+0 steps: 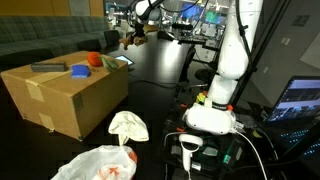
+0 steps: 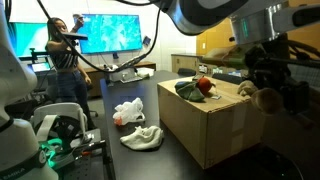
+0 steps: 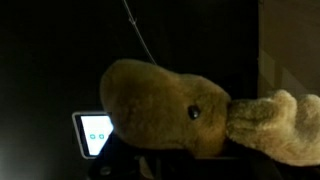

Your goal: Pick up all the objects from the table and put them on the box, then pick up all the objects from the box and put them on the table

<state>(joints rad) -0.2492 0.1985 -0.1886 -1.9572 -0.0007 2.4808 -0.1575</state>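
In an exterior view, a white plastic bag [image 2: 127,112] and a cream cloth [image 2: 143,138] are lying on the black tabletop [image 2: 140,160] at the left. The cardboard box [image 2: 210,125] is sitting to their right, already carrying an orange-red item [image 2: 203,85] among other small things. Farthest right, the end effector [image 2: 262,86] is hanging in the air near the box's end, above the level of its top, with its fingers clamped together on a brown plush toy [image 2: 266,98].

With things already on the box and two waiting on the tabletop, the table-to-box half is probably in hand, and the toy is being carried across. Whether it is hanging over the box top or just past it cannot be told. The next move is calling for the arm to be brought over a bare patch of cardboard, lowered, and the fingers parted.

In the wrist view, a small lit screen [image 3: 95,132] is glowing at the lower left. The toy is filling the middle, tan and fuzzy, showing one dark bead eye [image 3: 193,112]. A paler, shaggier part is trailing off to the right, and the toy is looking soft and squashable.
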